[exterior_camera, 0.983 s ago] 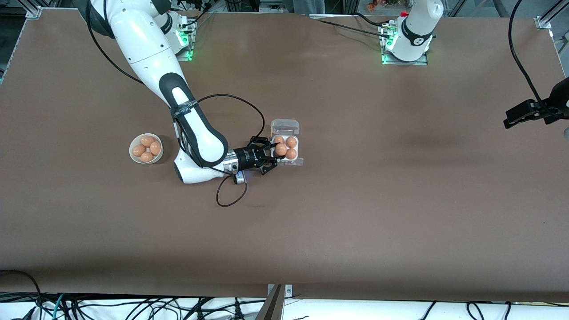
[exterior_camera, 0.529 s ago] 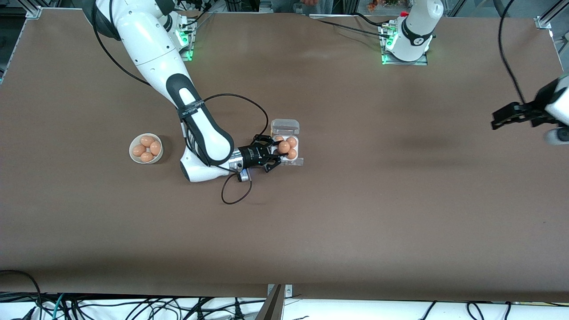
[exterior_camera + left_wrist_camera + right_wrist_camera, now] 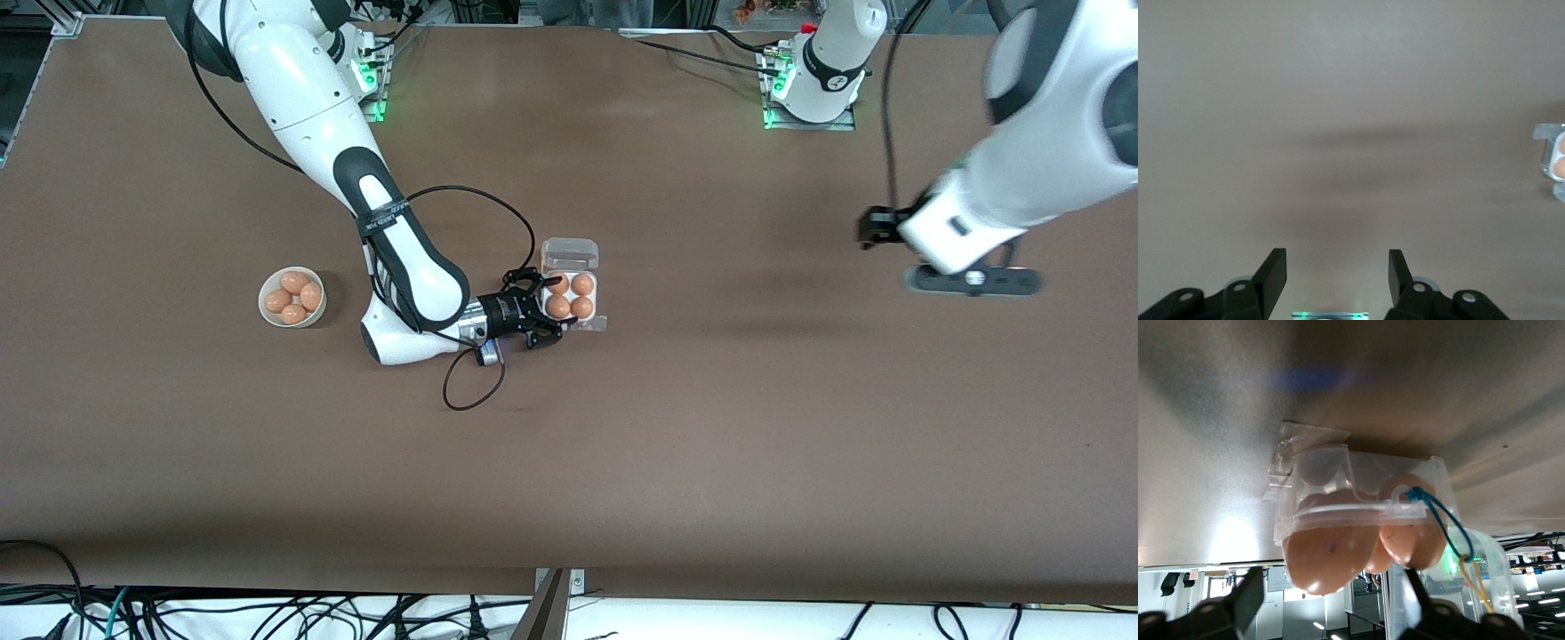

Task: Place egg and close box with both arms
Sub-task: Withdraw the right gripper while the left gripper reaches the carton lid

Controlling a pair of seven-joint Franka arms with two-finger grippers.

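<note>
The box (image 3: pixel 594 293) is a white four-cell tray with its clear lid (image 3: pixel 570 253) open, lying flat on the table on the side toward the robots' bases. All its cells hold tan eggs. The egg (image 3: pixel 557 307) sits in the cell nearest my right gripper (image 3: pixel 544 311), which is open, low beside the box, with a finger on either side of that corner. In the right wrist view the egg (image 3: pixel 1328 550) sits in the box (image 3: pixel 1358 473) just past my open right gripper (image 3: pixel 1335 600). My left gripper (image 3: pixel 869 229) is open and empty over bare table toward the left arm's end; it also shows in the left wrist view (image 3: pixel 1337 267).
A round white bowl (image 3: pixel 292 297) with several eggs stands toward the right arm's end of the table. The right arm's black cable (image 3: pixel 471 391) loops on the table nearer the front camera than its wrist. The box's edge (image 3: pixel 1553 157) shows in the left wrist view.
My right gripper has let the egg go into the box's cell and stayed beside it. My left arm has swung in from the table's end toward the box.
</note>
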